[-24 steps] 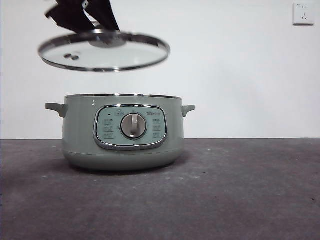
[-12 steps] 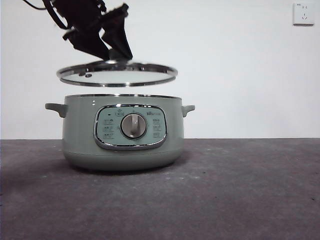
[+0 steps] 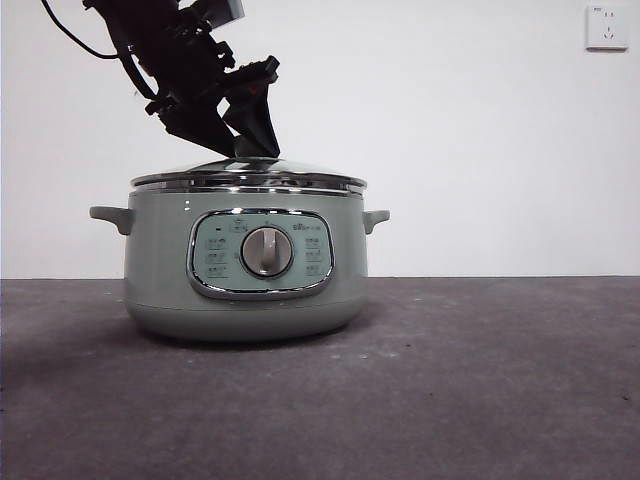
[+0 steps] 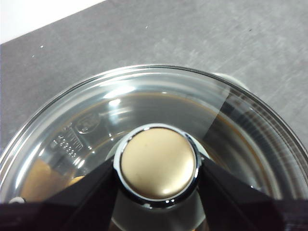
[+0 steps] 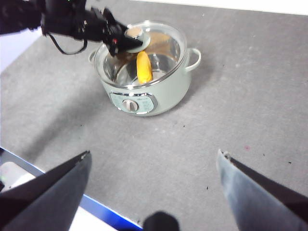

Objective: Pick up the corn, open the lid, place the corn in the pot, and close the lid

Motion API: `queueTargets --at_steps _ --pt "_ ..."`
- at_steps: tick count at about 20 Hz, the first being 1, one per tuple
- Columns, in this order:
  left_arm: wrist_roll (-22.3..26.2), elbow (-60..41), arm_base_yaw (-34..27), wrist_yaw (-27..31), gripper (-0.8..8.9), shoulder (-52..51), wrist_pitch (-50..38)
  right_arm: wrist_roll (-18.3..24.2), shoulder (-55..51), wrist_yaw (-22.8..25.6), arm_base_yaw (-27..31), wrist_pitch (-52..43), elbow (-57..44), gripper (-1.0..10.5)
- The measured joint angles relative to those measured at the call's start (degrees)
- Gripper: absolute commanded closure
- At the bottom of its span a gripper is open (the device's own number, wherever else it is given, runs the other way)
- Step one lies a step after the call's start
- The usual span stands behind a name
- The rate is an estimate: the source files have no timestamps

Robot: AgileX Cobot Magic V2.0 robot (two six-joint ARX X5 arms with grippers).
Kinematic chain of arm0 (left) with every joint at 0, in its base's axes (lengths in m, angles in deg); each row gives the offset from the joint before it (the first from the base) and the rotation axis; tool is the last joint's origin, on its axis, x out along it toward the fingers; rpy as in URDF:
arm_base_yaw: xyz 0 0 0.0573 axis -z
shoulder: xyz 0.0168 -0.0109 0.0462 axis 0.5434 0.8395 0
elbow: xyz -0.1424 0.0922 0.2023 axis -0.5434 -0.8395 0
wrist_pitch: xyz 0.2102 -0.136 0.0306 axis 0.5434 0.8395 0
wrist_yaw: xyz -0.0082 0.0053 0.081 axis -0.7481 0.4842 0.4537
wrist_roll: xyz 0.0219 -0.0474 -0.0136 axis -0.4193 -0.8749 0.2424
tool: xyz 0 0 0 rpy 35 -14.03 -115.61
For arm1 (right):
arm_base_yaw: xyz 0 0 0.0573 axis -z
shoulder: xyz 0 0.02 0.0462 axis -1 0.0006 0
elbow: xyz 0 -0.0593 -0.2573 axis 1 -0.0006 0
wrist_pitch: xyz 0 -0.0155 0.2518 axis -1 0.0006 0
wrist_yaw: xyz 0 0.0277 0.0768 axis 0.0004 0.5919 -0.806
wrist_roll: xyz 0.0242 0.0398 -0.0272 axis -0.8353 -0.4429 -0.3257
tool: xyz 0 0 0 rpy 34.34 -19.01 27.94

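Observation:
The sage-green pot stands on the dark table. The glass lid rests level on the pot's rim. My left gripper comes down from the upper left and is shut on the lid's knob, one jaw on each side. In the right wrist view the yellow corn lies inside the pot, seen through the lid. My right gripper is open and empty, high above the table and well away from the pot.
A white wall socket is on the wall at the upper right. The table's blue edge runs below the right gripper. Grey table surface spreads around the pot.
My left gripper has lowered the lid from well above the pot, tilted, down onto the pot's rim, where it now sits level. The pot has not moved.

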Motion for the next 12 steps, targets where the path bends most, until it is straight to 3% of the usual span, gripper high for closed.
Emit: queueTargets --at_steps 12 --pt "0.3 0.6 0.2 1.7 8.22 1.4 0.2 -0.2 -0.7 0.0 0.0 0.0 -0.2 5.1"
